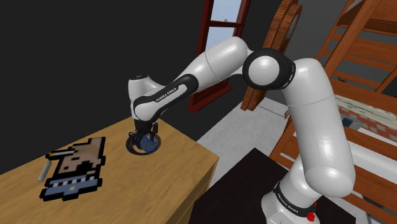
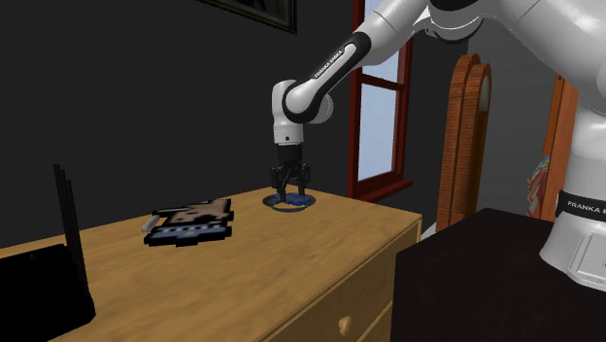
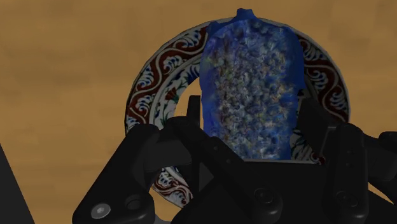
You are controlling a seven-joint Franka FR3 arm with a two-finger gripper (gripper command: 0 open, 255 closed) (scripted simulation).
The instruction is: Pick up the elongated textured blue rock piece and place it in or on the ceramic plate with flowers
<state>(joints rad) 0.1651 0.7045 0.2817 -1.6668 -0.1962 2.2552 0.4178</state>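
Observation:
The elongated blue rock piece, speckled grey and rough, sits between my black fingers, which press against both of its long sides. My gripper is shut on it. It hangs low over the round plate, whose rim has a red, white and blue floral pattern. In the shoulder view my gripper points straight down at the plate near the wooden table's far corner, with the rock showing blue at the fingertips. The second exterior view has the gripper just above the plate.
A flat pixel-art figure lies on the wooden table, with a small grey stick beside it. A black object with upright antennas stands at the second exterior view's left. My dark stand adjoins the table.

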